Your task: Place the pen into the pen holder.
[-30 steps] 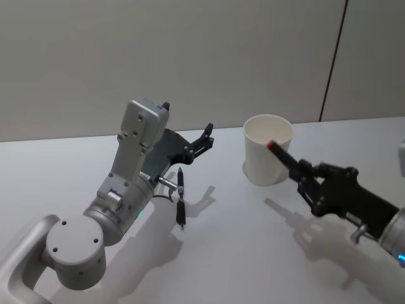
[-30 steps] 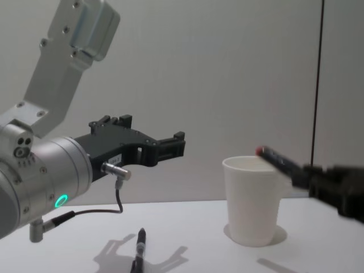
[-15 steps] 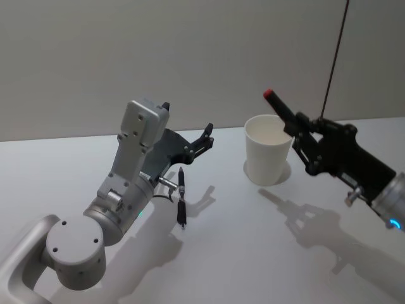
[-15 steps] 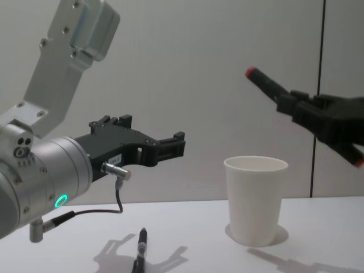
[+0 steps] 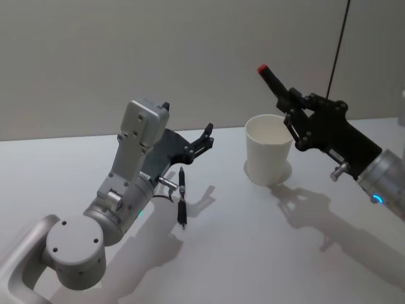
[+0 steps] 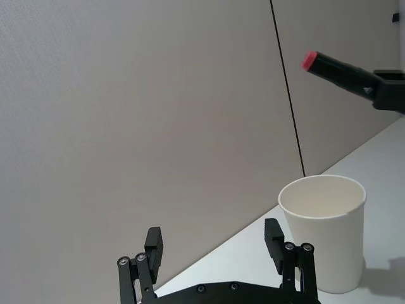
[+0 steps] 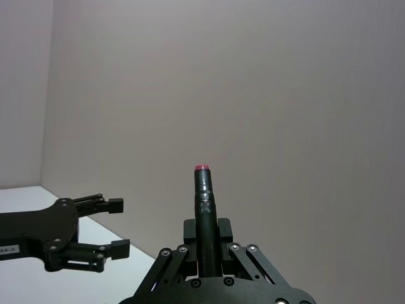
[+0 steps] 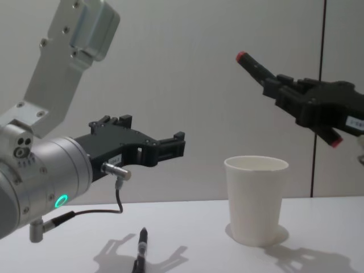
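Note:
My right gripper is shut on a black pen with a red tip. It holds the pen tilted in the air, above and just right of the pen holder, a white paper cup standing upright on the table. From the chest the pen and gripper hang well above the cup. The right wrist view has the pen standing up between the fingers. My left gripper is open, hovering left of the cup.
A second black pen lies on the white table under my left arm, seen low in the chest view. A grey wall runs behind the table.
My right gripper has lifted the pen from the cup's rim to well above it and a little leftward. The left arm and the pen on the table have not moved.

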`<state>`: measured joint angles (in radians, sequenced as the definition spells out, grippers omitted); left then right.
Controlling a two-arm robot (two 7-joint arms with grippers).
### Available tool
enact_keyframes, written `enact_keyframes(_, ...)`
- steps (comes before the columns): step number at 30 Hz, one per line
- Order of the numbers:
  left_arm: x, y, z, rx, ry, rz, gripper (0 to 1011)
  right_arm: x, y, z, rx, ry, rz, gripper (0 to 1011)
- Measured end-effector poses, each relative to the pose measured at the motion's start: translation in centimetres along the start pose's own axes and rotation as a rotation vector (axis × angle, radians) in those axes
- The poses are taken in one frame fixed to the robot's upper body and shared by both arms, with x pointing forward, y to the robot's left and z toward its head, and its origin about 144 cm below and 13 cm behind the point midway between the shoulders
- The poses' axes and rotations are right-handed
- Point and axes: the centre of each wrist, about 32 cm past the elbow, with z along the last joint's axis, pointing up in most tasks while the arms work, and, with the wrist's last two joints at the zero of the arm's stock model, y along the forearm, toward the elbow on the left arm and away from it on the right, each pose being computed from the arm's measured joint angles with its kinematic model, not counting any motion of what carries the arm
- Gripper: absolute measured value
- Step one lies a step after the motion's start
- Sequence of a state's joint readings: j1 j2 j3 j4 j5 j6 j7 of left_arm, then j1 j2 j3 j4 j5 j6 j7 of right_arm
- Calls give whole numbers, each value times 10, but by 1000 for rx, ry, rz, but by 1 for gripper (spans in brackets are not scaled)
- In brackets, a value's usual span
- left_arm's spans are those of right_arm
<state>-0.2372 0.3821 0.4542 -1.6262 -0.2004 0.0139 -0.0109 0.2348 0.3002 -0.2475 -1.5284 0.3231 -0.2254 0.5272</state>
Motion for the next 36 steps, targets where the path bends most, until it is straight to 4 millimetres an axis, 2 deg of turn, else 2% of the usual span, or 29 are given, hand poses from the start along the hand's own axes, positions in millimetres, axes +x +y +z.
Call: enact_keyframes(36, 0, 0, 0, 0, 0, 0, 1001, 6, 62, -42, 65, -223, -58, 190)
